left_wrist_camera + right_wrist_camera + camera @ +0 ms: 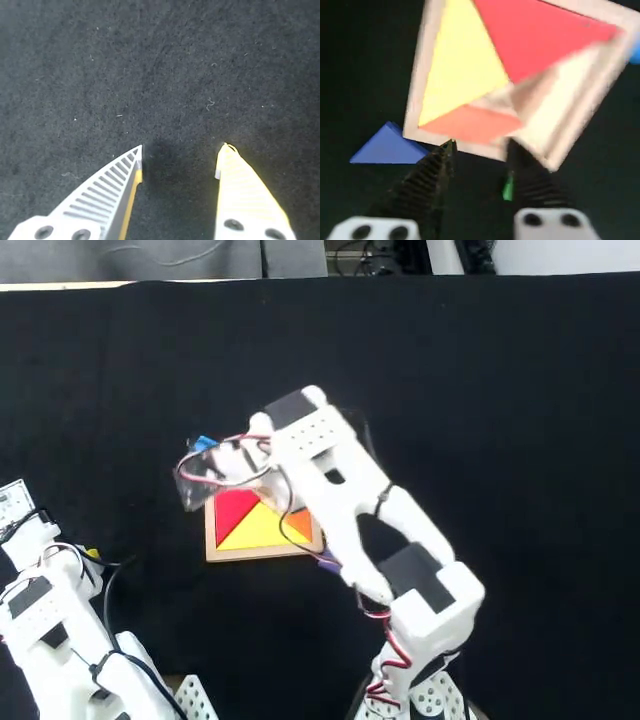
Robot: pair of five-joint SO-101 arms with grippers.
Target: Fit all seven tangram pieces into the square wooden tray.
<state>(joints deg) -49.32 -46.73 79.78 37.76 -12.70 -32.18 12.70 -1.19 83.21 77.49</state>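
Note:
The square wooden tray point(212, 552) lies mid-table and holds a red triangle point(233, 510), a yellow triangle point(262, 531) and an orange parallelogram point(299, 526). In the right wrist view the tray point(415, 95) shows the same yellow point(460, 70), red point(535, 35) and orange point(470, 125) pieces, with bare wood point(565, 110) beside them. A blue triangle point(387, 147) lies on the cloth just off one tray corner. My right gripper point(481, 144) hangs open above the tray's edge, with a green sliver point(508, 189) beside one finger. My left gripper point(183, 147) is open over bare cloth.
Black cloth covers the table. The right arm point(340, 500) stretches over the tray's right side. The left arm point(45, 615) sits at the near left corner. A small blue thing point(205, 443) lies beyond the tray's far left corner. A purple-blue piece point(328, 562) lies by its near right corner.

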